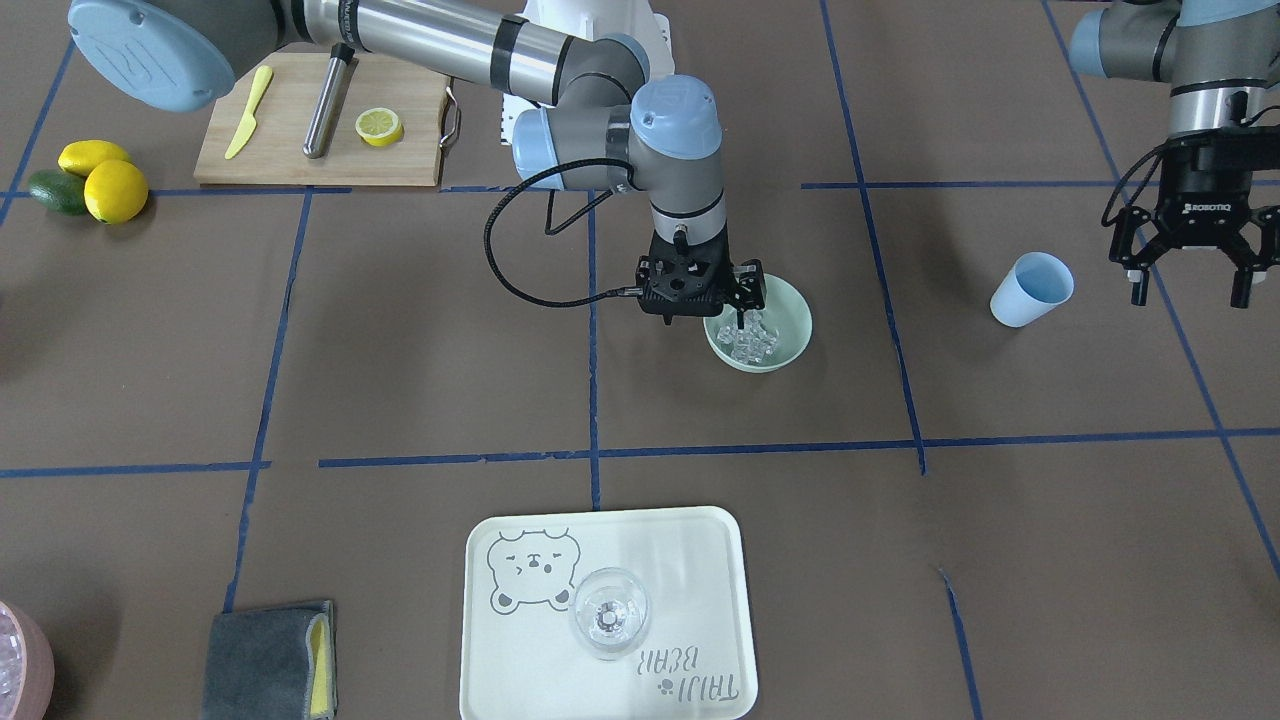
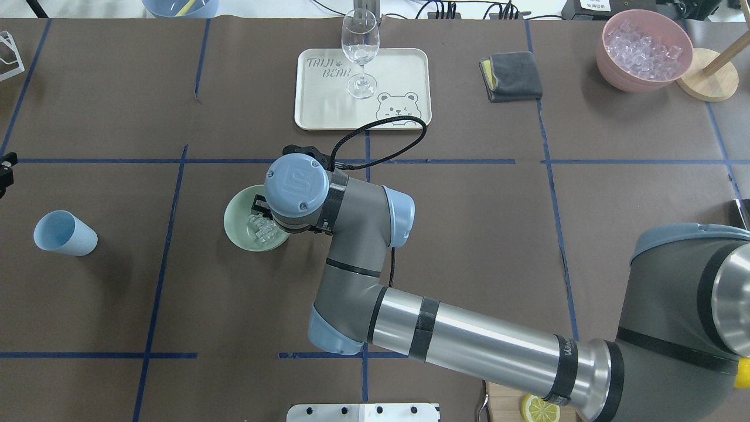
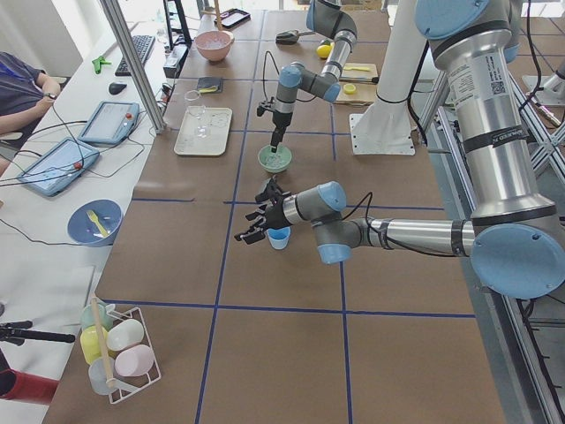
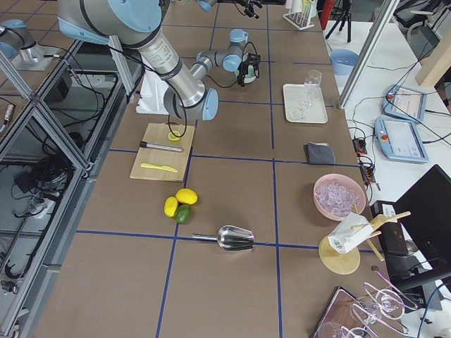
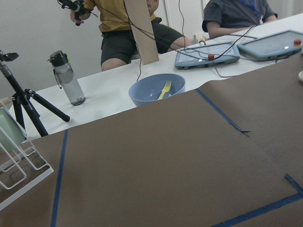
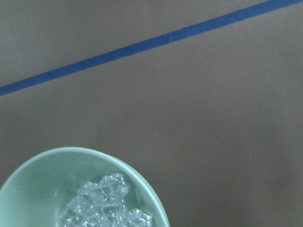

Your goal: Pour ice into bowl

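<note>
The ice [image 1: 752, 345] is a little heap of clear cubes inside the bowl [image 1: 791, 312]. The bowl is round and pale green, and it stands on the brown table [image 1: 400, 350]. My right gripper [image 1: 746, 312] hangs at the bowl's rim, with one tip over the ice and the other outside the bowl. Its jaws are wide open. My own wrist hides them from above, but from the front they can be seen. To my left of the bowl, well apart from it, sits a light blue cup [image 1: 1032, 289]. My left gripper [image 1: 1188, 295] is up in the air near the cup, on the side away from the bowl. Its jaws are spread wide and hold nothing. On the far side of the bowl from me lies a cream tray [image 1: 720, 560] with a bear drawn on it. A clear stemmed glass [image 1: 609, 612] stands on the tray. Past the tray, to my right of the bowl, there is a folded grey cloth [image 1: 270, 660], and farther that way a pink bowl [image 2: 644, 76] full of clear pieces. On my own side of the bowl, to my right, is a wooden board [image 1: 320, 160]. On it are a lemon half [image 1: 379, 126], a yellow knife [image 1: 248, 112] and a metal rod [image 1: 327, 100].
</note>
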{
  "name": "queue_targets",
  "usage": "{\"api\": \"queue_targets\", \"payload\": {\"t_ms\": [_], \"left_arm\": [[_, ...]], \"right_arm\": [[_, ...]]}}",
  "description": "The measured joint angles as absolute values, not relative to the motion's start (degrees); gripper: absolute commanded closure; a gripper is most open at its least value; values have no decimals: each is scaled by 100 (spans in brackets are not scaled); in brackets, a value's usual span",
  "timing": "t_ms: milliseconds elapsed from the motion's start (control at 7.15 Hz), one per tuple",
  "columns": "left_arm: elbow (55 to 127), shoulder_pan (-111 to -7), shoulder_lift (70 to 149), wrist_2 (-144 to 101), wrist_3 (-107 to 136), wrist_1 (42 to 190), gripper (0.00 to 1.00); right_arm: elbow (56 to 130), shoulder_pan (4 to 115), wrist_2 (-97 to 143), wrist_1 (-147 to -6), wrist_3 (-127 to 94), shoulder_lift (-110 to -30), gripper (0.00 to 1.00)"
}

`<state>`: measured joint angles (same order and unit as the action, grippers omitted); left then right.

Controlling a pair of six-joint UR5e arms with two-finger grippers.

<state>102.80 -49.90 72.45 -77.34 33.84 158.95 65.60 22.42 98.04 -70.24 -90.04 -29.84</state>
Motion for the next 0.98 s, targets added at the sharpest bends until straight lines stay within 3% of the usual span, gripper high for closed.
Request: {"api": "queue_targets", "payload": {"t_ms": [140, 280, 979], "left_arm": [[10390, -5216, 7249, -7992, 3107, 15557, 0], [10423, -5317, 7258, -8192, 2982, 15330, 0], [10405, -5671, 7212, -9437, 2918, 15142, 0]], "right_arm": [[6517, 2194, 9767, -7019, -9002, -2976, 94], [6504, 2168, 9751, -7020, -8987, -2973, 100], [6534, 2195, 9788, -7014, -8625, -2945, 100]]}}
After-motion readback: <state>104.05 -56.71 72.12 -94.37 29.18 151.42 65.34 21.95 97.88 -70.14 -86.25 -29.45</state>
